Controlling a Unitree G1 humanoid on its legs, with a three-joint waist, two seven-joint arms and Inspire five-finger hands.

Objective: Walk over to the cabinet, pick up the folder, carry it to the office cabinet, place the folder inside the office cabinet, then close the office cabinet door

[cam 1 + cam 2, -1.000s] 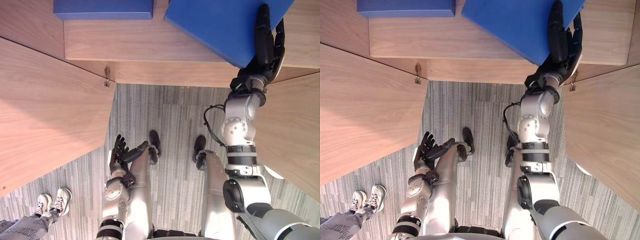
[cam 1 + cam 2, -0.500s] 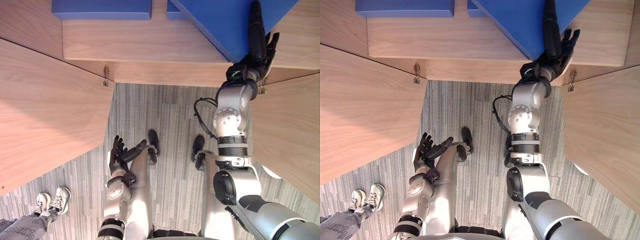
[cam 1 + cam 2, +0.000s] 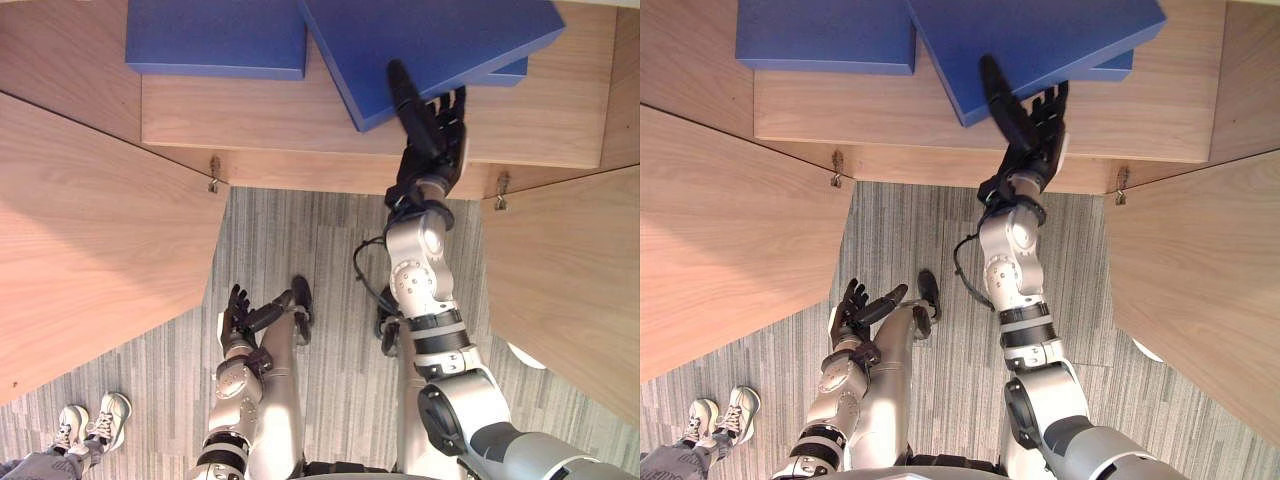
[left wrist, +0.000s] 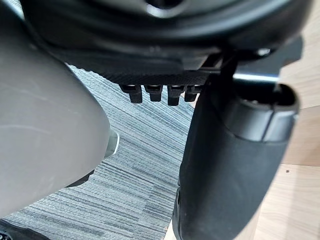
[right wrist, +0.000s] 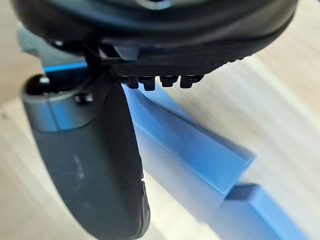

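On the cabinet shelf [image 3: 270,110]: blue folder [image 3: 430,40] lies askew, its right end overlapping a second folder [image 3: 508,72]; third folder [image 3: 215,38] lies apart on the left.
Right hand [image 3: 435,150]: at the blue folder's near corner, fingers straight and spread, thumb lying over that corner, not clasped round it.
Left hand [image 3: 243,315]: low above the carpet [image 3: 300,240], fingers loosely straight, holding nothing.
Doors: left door [image 3: 90,220] and right door [image 3: 570,270] both swung wide.
Bystander: shoes [image 3: 90,420] at lower left.
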